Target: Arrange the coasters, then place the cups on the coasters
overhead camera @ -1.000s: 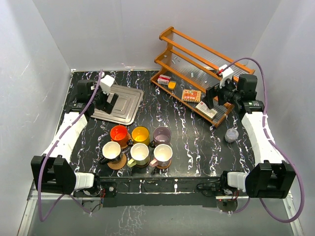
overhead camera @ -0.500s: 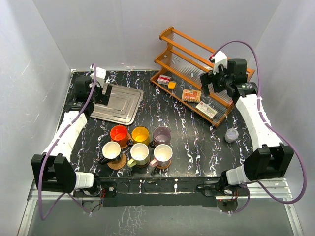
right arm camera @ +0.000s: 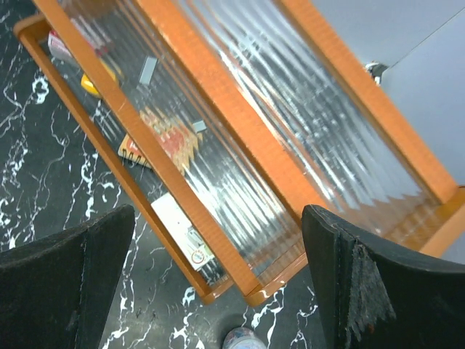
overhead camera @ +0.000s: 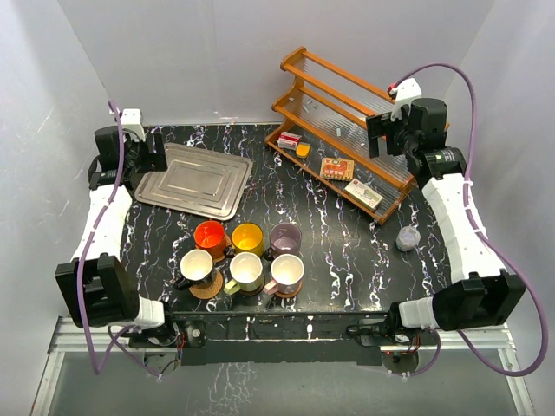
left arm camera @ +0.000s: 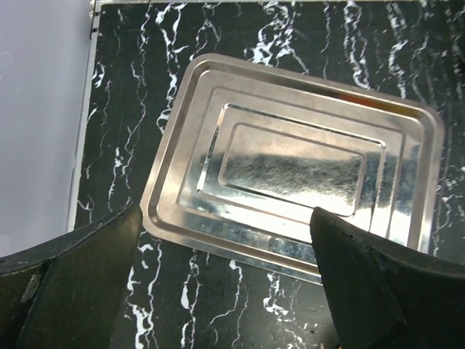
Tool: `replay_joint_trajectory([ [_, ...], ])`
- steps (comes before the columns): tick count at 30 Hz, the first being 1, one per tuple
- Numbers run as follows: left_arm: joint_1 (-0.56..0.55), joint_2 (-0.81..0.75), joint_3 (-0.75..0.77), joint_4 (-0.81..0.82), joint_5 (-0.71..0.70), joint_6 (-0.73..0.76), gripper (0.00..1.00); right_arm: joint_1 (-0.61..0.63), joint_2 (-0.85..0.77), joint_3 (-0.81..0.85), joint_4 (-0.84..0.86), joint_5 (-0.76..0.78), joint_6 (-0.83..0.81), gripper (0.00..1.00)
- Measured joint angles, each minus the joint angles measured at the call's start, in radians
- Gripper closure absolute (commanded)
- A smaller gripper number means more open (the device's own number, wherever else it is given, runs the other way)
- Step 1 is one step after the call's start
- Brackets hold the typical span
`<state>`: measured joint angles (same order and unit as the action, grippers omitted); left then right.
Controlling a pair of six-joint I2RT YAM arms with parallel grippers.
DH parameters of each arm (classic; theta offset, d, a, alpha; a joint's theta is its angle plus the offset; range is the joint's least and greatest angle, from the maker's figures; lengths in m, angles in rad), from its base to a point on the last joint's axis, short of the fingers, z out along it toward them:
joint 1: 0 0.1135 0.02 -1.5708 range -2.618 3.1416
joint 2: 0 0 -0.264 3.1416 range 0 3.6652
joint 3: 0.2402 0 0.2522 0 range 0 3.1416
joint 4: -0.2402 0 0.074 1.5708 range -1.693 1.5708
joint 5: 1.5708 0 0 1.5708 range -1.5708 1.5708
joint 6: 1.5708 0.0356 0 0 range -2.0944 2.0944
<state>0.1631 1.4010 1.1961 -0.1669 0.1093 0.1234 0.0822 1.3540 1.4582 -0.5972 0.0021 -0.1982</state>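
Ceramic cups (overhead camera: 246,270), six, in two rows, apparently each on one of the coasters (overhead camera: 206,289), well apart from both claws; task looks complete. Left claw (left arm camera: 225,218): spread, empty, above steel tray (left arm camera: 290,160). Right claw (right arm camera: 218,211): spread, empty, facing wooden rack (right arm camera: 240,142), seemingly parked clear.

The mugs (overhead camera: 246,270) stand packed close in two rows of three at the near middle of the table (overhead camera: 347,260), so a gripper gets at them only from above or from the outer sides. A strip of bare marble separates them from the metal tray (overhead camera: 192,178) at far left. The wooden rack (overhead camera: 347,130) fills the far right. A small grey cup (overhead camera: 408,237) stands near its end, with a wide lane between it and the mugs.
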Motion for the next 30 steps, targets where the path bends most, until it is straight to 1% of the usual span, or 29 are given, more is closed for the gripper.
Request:
replay_joint_trajectory([
  [4,0.003,-0.033,-0.022,0.038,0.051,-0.030,0.01,0.000,-0.006,0.029,0.014,-0.002,0.006,0.02],
  [9,0.003,-0.097,-0.038,0.084,0.089,-0.040,0.01,-0.002,-0.037,0.023,0.050,-0.077,0.002,0.02],
  [12,0.003,-0.144,-0.081,0.136,0.090,-0.051,0.01,-0.002,-0.097,-0.030,0.101,-0.107,0.009,0.02],
  [17,0.003,-0.210,-0.134,0.171,0.095,-0.069,0.01,-0.002,-0.193,-0.154,0.208,-0.098,0.021,0.02],
  [21,0.003,-0.214,-0.129,0.181,0.114,-0.071,0.01,-0.002,-0.203,-0.196,0.243,-0.104,0.012,0.02],
  [30,0.003,-0.217,-0.130,0.180,0.219,-0.083,0.01,-0.002,-0.227,-0.311,0.291,-0.129,-0.029,0.02],
])
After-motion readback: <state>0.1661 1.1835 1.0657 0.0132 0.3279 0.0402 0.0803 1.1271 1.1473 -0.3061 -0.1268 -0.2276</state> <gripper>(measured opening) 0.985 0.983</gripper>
